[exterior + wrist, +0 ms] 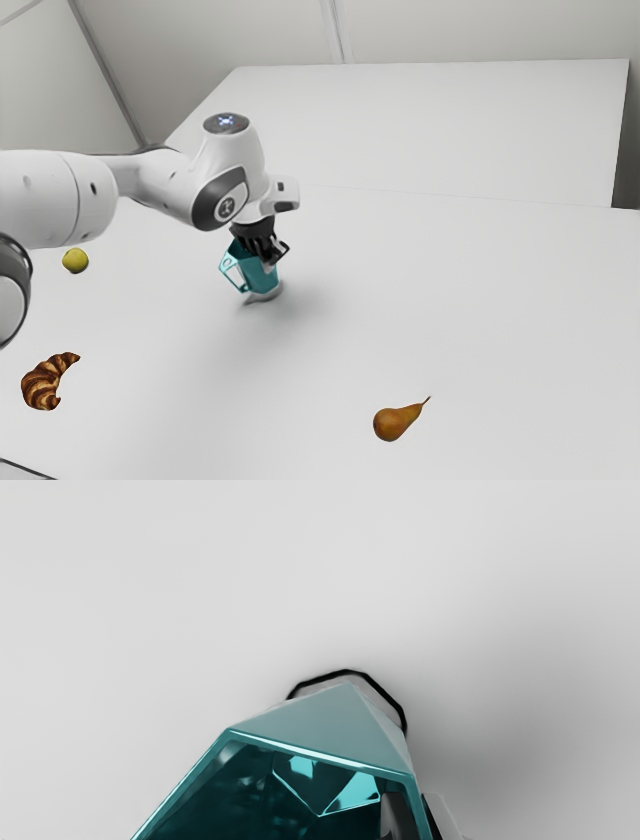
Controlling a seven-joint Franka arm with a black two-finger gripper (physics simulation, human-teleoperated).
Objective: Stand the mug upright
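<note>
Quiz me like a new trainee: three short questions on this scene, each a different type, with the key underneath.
1. Multiple choice: How does the gripper hold the mug?
A) Both fingers inside it
B) One finger inside and one outside its wall
C) Both fingers around its base

2. True or false: The round yellow fruit and the croissant lie apart from each other.

3. Put in order, from the exterior view's left to its right: pear, croissant, mug.

Key: 1: B. 2: true. 3: croissant, mug, pear.
</note>
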